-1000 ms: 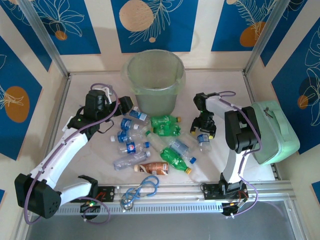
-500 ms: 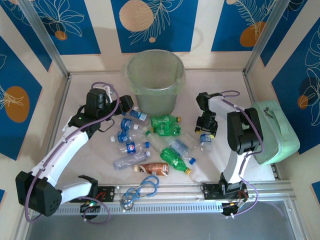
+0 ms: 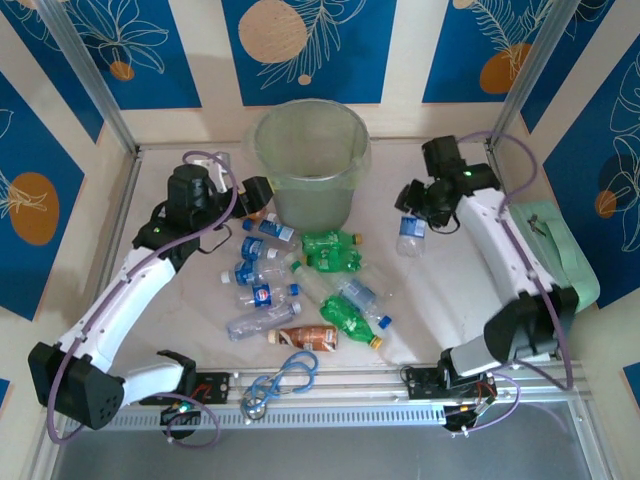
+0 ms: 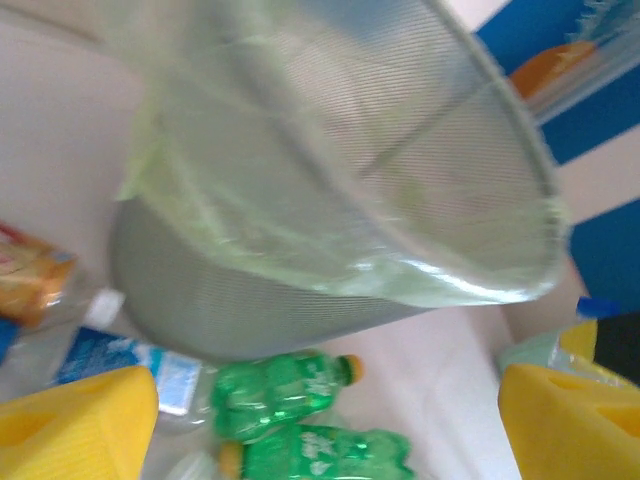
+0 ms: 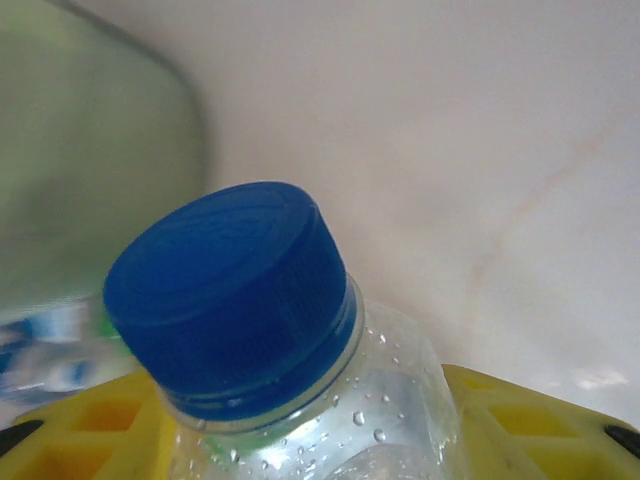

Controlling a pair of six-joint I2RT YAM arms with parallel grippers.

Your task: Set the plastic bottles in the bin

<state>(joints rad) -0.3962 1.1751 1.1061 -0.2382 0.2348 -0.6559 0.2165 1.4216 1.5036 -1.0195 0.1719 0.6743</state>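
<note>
The bin (image 3: 310, 160) stands at the back middle of the table, and its ribbed wall (image 4: 330, 190) looms close in the left wrist view. My right gripper (image 3: 415, 205) (image 5: 300, 420) is shut on a clear bottle (image 3: 409, 235) with a blue cap (image 5: 230, 290), held off the table to the right of the bin. My left gripper (image 3: 260, 198) (image 4: 330, 415) is open beside the bin's left wall, with nothing between its yellow fingers (image 4: 75, 425). Two green bottles (image 3: 330, 250) (image 4: 285, 395) lie just beyond it. Several more bottles (image 3: 265, 290) lie scattered in front, including a brown one (image 3: 308, 337).
A mint green boxy case (image 3: 550, 260) sits at the right edge, under the right arm's elbow. A blue-grey looped cable (image 3: 280, 385) lies by the near rail. An orange-labelled bottle (image 4: 30, 275) lies at the left by the bin's foot.
The right arm has lifted the clear bottle off the table and swung it back and up, to the right of the bin. The left gripper has edged closer to the bin.
</note>
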